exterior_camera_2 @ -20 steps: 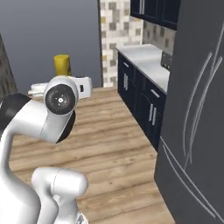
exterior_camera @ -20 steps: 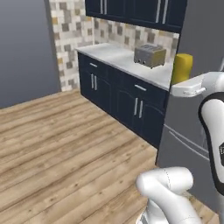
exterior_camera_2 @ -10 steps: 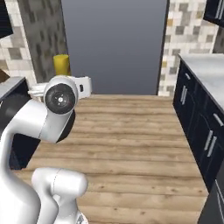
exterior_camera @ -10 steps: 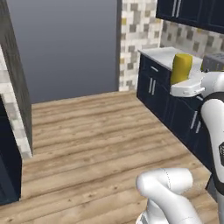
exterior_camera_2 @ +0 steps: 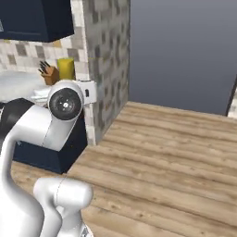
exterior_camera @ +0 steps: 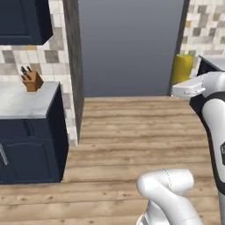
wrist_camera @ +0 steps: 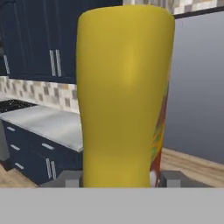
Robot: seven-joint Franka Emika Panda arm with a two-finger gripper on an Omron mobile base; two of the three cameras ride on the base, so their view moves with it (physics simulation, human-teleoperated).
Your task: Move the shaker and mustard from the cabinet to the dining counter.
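The mustard (wrist_camera: 124, 96), a chunky bright yellow bottle, stands upright between my fingers and takes up most of the hand view. My gripper (wrist_camera: 121, 179) is shut on its lower part. In the base views the mustard (exterior_camera: 182, 68) (exterior_camera_2: 66, 68) rides high in the air above the white hand, over the wooden floor. Behind it in the hand view are navy upper wall cabinets (wrist_camera: 39, 43) with long silver handles. The shaker and the dining counter are out of view.
A brown knife block (exterior_camera: 31, 80) stands on a marble worktop (exterior_camera: 22, 99) with a tiled backsplash and navy lower cabinets (exterior_camera: 26, 149). A tiled wall end (exterior_camera: 72, 66) juts out beside it. Open wooden floor (exterior_camera: 132, 132) runs to a grey wall.
The whole scene has swept sideways in both base views: the base has turned away from the toaster counter towards the knife-block worktop. The mustard stays in the gripper, in the same place relative to the arm.
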